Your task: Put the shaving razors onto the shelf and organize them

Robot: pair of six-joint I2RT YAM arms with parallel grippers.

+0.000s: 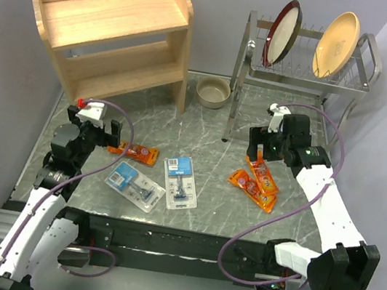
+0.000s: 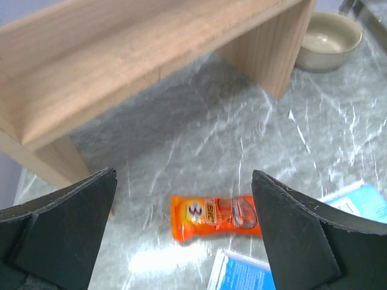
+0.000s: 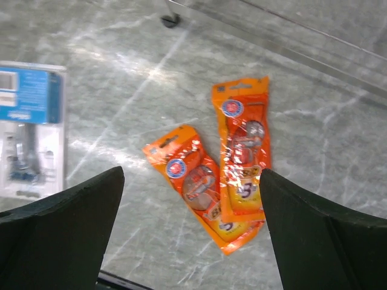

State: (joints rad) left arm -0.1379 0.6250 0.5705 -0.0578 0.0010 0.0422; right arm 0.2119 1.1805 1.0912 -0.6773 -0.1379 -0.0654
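Grey marbled table (image 1: 218, 130) held five razor packs before the wooden shelf (image 1: 109, 28): two blue-carded packs (image 1: 135, 186) in the middle, one orange pack (image 2: 211, 215) under the left gripper (image 2: 183, 181), and two overlapping orange packs (image 3: 242, 145) under the right gripper (image 3: 192, 175). Both grippers gaped wide, holding nothing.

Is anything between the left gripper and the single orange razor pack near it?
Nothing visible does. The left gripper is open, and the orange pack lies flat on the table right before it, uncovered.

Grey marbled tabletop (image 1: 214, 133) under soft light, pale lilac walls (image 1: 220, 24) behind, wire dish rack (image 1: 300, 77) at back right
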